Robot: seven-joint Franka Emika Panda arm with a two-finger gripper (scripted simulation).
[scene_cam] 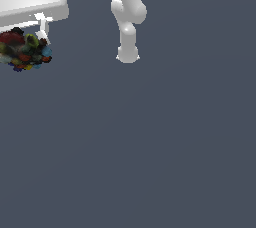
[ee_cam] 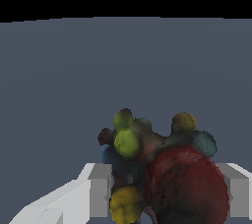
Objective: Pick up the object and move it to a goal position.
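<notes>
The object [scene_cam: 25, 51] is a dark lumpy clump speckled red, yellow, green and blue, at the exterior view's far upper left. My white gripper [scene_cam: 31, 39] sits over it, with one thin finger [scene_cam: 43, 31] showing beside the clump and the other hidden. In the wrist view the object [ee_cam: 165, 169] fills the space between the two white fingers [ee_cam: 101, 188], which press on its sides. The gripper [ee_cam: 170, 191] is shut on the object. No goal marker shows in either view.
The arm's white links and base [scene_cam: 127, 27] stand at the upper middle of the exterior view. A plain grey floor [scene_cam: 150, 147] spreads around them, with a black band beyond its far edge in the wrist view.
</notes>
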